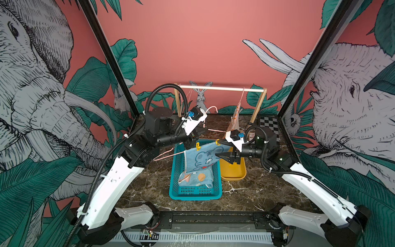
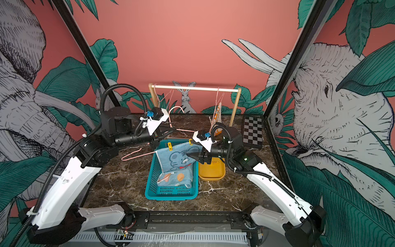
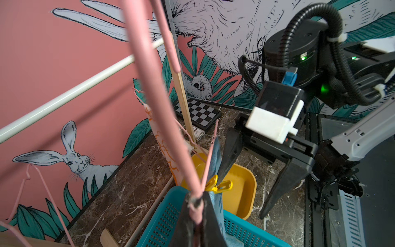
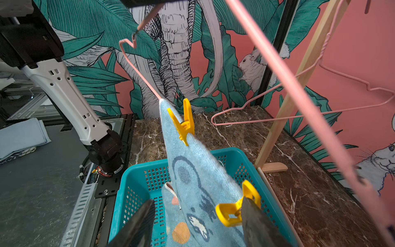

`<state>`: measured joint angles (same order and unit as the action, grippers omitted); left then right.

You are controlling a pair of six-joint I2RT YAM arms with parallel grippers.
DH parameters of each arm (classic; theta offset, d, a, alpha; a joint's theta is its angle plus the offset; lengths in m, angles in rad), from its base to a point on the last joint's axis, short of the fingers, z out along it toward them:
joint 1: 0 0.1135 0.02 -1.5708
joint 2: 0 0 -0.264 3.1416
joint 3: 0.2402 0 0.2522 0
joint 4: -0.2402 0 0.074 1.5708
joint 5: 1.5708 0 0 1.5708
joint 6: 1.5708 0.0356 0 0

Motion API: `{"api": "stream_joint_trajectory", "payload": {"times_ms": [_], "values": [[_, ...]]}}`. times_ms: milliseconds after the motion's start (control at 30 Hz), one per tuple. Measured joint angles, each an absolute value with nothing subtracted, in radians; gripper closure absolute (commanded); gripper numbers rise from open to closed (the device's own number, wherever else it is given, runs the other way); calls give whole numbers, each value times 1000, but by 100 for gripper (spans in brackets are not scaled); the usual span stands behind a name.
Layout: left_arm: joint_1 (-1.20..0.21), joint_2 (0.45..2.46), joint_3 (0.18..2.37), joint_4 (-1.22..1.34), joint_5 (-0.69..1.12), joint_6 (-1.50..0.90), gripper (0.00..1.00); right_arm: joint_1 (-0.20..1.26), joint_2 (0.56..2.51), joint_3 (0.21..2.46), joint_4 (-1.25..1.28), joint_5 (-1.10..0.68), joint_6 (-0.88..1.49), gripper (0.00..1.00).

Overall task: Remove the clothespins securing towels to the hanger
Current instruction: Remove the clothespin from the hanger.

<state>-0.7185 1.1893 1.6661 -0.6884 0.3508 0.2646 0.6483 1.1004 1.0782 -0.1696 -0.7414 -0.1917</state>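
The left gripper [image 3: 195,205] is closed on the pink hanger [image 3: 147,74] and holds it over the teal basket [image 4: 145,166], while the right gripper [image 4: 196,203] stands partly open around the tiger towel [image 4: 192,166], one finger beside the right yellow clothespin [image 4: 233,211]. I think it should squeeze the pin's two tails squarely, then pull away from the hanger. No writing is readable.

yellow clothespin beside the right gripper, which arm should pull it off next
Right. The right gripper is open, straddling the tiger towel with one finger at that clothespin. The left gripper is shut on the pink hanger, holding it up.
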Motion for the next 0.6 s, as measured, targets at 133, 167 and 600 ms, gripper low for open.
{"api": "stream_joint_trajectory", "payload": {"times_ms": [133, 167, 600], "values": [[-719, 1189, 1666, -689, 353, 262, 100, 652, 1097, 1078, -182, -739, -198, 37], [-719, 1189, 1666, -689, 356, 262, 100, 654, 1095, 1078, -186, -735, -200, 37], [-719, 1189, 1666, -690, 387, 275, 100, 667, 1010, 1027, -189, -582, -218, 35]]}}
